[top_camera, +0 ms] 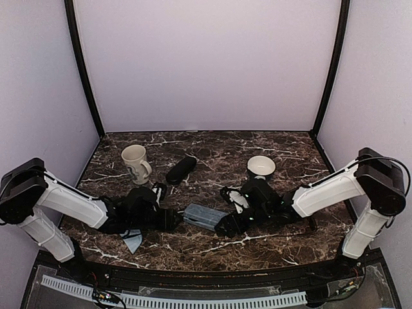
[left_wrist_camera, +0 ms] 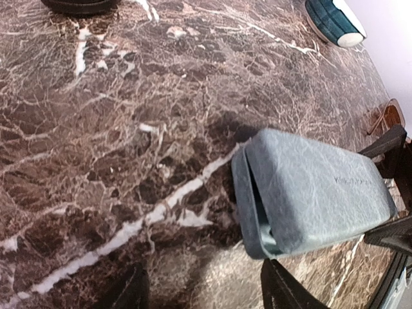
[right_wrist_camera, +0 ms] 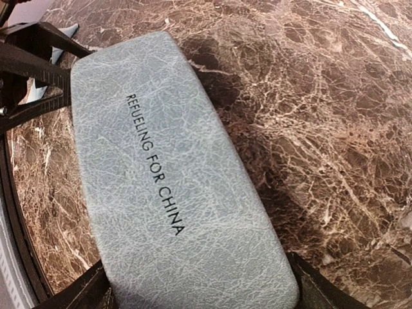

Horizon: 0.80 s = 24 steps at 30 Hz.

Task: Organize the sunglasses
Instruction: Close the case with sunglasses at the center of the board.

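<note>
As right hand [top_camera: 221, 225] clamps it, blue-grey case [top_camera: 201, 216] lies left-right.

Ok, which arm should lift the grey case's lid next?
Left, probably. The right tool straddles the grey case, gripping its sides, so it can steady it; the left tool is open and faces the case's slightly gaping end.

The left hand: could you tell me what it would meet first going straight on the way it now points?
Most likely the blue-grey case: its near end lies just ahead of the left hand, slightly off-centre, though depth is uncertain.
</note>
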Motion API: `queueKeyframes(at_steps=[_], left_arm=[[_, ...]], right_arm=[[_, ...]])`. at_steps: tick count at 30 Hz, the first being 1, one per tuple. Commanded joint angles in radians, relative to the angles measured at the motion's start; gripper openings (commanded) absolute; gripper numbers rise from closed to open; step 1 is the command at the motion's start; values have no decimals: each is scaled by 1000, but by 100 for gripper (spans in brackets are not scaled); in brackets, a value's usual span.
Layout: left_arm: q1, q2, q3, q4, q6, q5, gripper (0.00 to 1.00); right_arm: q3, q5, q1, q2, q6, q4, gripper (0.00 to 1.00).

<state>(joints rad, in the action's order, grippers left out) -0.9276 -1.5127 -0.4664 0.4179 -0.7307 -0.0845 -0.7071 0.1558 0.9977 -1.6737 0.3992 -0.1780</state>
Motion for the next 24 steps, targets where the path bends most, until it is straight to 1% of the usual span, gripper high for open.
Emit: queueKeyframes(at_steps=[1,9,14,17,20,24], left_arm=[[5,34,33,-19,-23,32,61],[10,92,62,-93,-33,18,62],[10,111,55,-148,-1,-2,62],[10,105,37,-139,31,-3,62],[10,81,-2,-132,64,1,62],[10,66,-37,-121,73,4,63]], right_arm=[[50,29,22,-40,53,90,84],[59,28,36,-48,54,87,85],[68,54,46,-33,29,78,87],[73,67,52,-23,12,75,88],[64,43,67,-10,-7,103,88],[47,-27,94,2,-40,158,89]])
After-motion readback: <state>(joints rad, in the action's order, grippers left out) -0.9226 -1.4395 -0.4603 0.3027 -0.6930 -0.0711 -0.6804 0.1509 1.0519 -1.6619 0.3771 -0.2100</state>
